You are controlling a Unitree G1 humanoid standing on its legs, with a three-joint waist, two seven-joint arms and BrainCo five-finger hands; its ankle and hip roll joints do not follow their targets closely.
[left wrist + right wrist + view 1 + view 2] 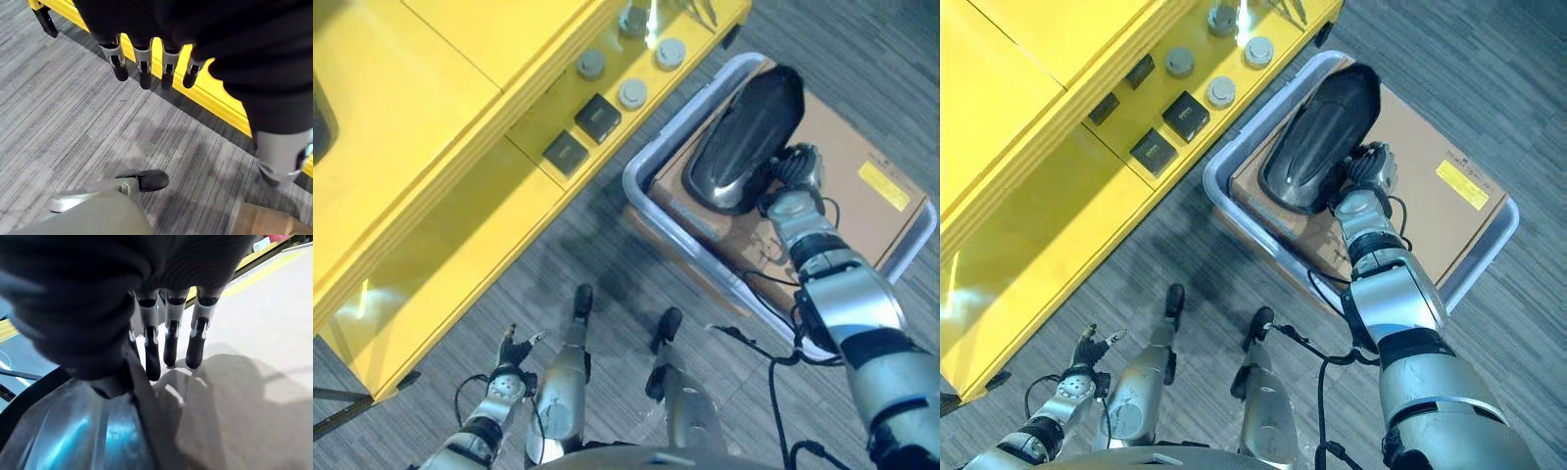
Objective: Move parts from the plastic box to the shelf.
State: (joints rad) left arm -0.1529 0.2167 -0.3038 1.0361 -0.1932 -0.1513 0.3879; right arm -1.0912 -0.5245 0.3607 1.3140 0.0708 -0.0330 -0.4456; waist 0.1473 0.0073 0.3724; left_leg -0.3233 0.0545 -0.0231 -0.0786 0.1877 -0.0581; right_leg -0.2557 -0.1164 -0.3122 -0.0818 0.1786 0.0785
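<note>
Seen from above, a grey plastic box point(641, 174) sits on cardboard on the carpeted floor point(607, 264) just beside a low yellow shelf point(450, 215). Inside the box lies a flat cardboard carton point(862, 166), and resting on the carton is the part to be moved: a long, glossy black curved shell point(744, 137), like a moulded cover, lying at a slant with one long side toward the shelf.

The right robot hand point(1371, 171) reaches down into the box and sits against the edge of the black shell on the side away from the shelf. In the right wrist view its fingers point(171, 345) extend fairly straight over the carton, alongside the shell's shiny surface, not wrapped round it. The hand appears relaxed and unclenched, touching or nearly touching the shell, likely placed there to get under its rim for a lift; no grasp has formed yet.

The left robot hand point(514, 352) hangs low beside the shelf's front edge, fingers point(142, 68) straight and holding nothing, probably kept clear until needed.

On the shelf already lie several small parts: four dark square blocks point(597, 117) and some round grey discs point(631, 93), so space near them seems the likely destination.
</note>
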